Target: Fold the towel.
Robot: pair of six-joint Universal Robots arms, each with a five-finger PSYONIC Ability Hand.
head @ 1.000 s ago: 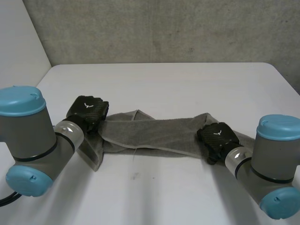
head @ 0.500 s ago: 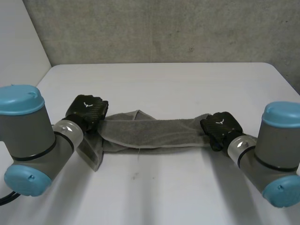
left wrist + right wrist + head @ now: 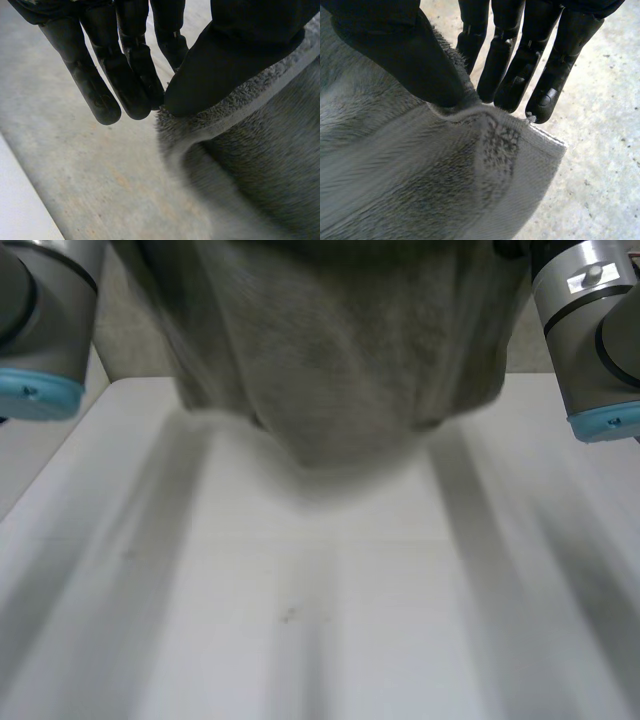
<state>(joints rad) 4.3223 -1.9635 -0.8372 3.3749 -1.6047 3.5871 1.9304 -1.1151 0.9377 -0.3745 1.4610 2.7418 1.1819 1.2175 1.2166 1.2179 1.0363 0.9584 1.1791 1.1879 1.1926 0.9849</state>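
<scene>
Head view: the grey towel [image 3: 340,360] hung bunched above the white tabletop [image 3: 330,620], between the left arm [image 3: 40,320] and the right arm [image 3: 590,330]. The left robot hand [image 3: 225,65] pinched its hemmed edge between thumb and fingers. The right robot hand [image 3: 405,55] pinched it likewise near a corner.

a grey towel [image 3: 340,350] hangs like a wide curtain, blocking the middle of the workspace. below the towel the white table [image 3: 320,620] lies open from side to side. the towel's lower edge appears to hang off the surface, though it is blurred. the left arm [image 3: 40,320] and right arm [image 3: 590,330] flank the towel closely. the left hand [image 3: 240,45] and right hand [image 3: 395,45] each pinch the towel's edge, thumb against fingers.
</scene>
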